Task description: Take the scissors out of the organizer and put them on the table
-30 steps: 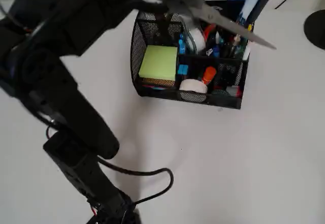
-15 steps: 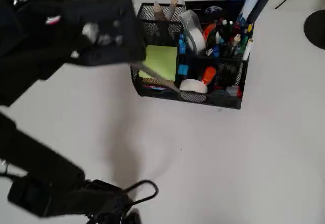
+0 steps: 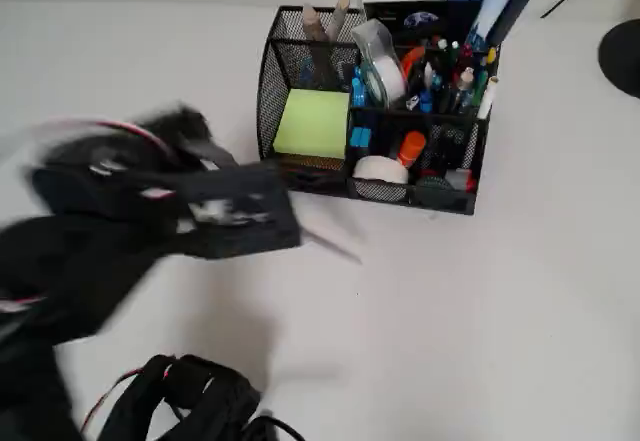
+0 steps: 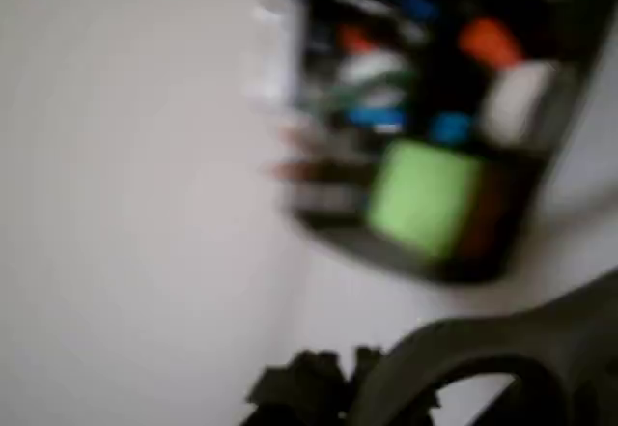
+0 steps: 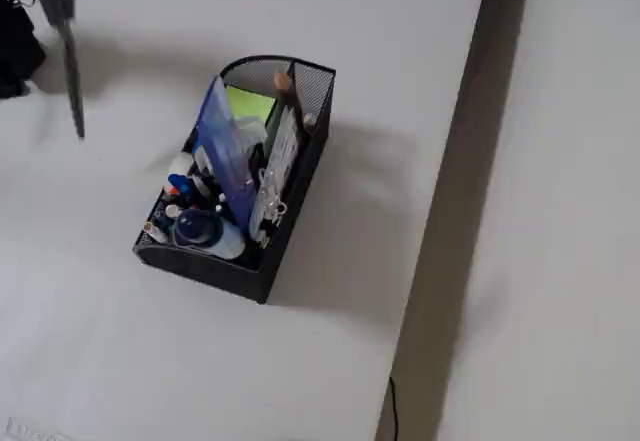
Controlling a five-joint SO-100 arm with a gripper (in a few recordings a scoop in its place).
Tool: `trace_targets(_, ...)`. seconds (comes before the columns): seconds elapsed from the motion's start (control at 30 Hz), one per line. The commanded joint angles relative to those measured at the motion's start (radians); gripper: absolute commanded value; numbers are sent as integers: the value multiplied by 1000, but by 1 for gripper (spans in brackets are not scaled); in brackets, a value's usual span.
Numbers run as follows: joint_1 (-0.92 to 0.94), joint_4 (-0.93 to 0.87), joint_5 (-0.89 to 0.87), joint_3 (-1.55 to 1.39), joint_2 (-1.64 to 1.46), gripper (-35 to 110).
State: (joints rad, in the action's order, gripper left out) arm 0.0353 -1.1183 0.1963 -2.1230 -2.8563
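Scissors [image 5: 72,71]: out of the organizer, hanging point-down in the fixed view; thin silver blades, dark handles at the frame's top left corner. Overhead, a blurred blade tip [image 3: 335,246] juts right from the arm.
Pincer [image 3: 240,211]: blurred; holding the scissors.
Organizer [image 3: 375,111]: black mesh, upright on the tabletop [image 3: 480,311]; green note pad [image 3: 313,123], tape roll, pens inside.
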Motion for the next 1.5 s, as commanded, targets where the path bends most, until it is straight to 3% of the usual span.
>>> trace_targets(0.0,41,284,187,-462,-150,0)
trace_targets(0.33,23,589,382,-879,-213,1)
trace_targets(0.6,-69,620,394,-986,-284,24)
trace_targets(0.73,-84,630,391,-986,-327,42)
trace_targets(0.9,-63,592,337,-971,-380,49)
trace_targets(1.1,-9,236,152,-801,-434,48)
trace_targets(1.27,15,-69,-38,-586,-434,19)
trace_targets(1.33,46,-98,-81,-555,-433,8)
trace_targets(1.47,71,-163,-107,-598,-431,1)
